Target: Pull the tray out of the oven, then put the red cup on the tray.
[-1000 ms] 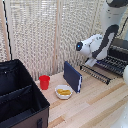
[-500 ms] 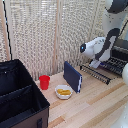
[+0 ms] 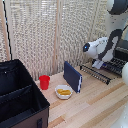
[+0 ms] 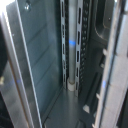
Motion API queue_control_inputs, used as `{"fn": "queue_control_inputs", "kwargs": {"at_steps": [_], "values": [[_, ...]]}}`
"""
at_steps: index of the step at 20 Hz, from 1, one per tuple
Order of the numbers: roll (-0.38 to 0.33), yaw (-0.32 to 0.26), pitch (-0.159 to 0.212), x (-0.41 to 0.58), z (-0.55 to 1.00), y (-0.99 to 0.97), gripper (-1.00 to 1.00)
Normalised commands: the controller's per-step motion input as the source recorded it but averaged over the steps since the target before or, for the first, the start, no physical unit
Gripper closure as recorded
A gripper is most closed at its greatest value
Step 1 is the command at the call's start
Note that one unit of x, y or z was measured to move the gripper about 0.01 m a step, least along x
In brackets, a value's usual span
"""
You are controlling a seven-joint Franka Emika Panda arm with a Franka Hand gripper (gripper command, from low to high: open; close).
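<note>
Backdrop: pale woven blinds [image 3: 55,35] hung behind a light wooden table [image 3: 95,107], whose planks showed a fine grain.
Writing: no brand, label or lettering could be read in either view.
Oven: boxy and dark [image 3: 122,50], cut off by the right edge of the exterior frame, middle height; the wrist view showed a smooth metallic inner wall [image 4: 42,60] and a slotted upright strip.
Tray: thin dark parallel bars [image 3: 102,70], flat, reaching out from the oven toward the frame's centre-right.
Red cup: small, plain, tapered plastic [image 3: 44,82], standing upright on the table at left of centre, just beside the case — well apart from the tray.
Bowl: white and round [image 3: 63,92], with yellow pieces inside, just right of the cup and a little lower in the frame.
Panel: dark-blue flat slab [image 3: 72,76], upright, between bowl and tray.
Case: large black fabric box [image 3: 20,102], filling the lower left.
Arm: white with black joints [image 3: 102,47], descending from the upper right, wrist bent over the tray.
Claw: the gripper [image 3: 98,63] was low at the tray — it stood wide open, and did not hold the bars.
</note>
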Motion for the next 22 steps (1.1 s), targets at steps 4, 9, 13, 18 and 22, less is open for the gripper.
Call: {"fn": "queue_control_inputs", "kwargs": {"at_steps": [4,9,13,18,22], "values": [[0.165,0.043,0.001,0.0,0.01,-0.25,1.0],[0.051,-0.003,0.023,0.057,-0.03,0.06,1.0],[0.18,0.0,0.002,0.0,0.0,0.24,1.0],[0.101,-0.011,-0.016,0.003,-0.19,0.76,1.0],[0.043,-0.003,-0.028,0.0,-0.4,0.95,1.0]]}}
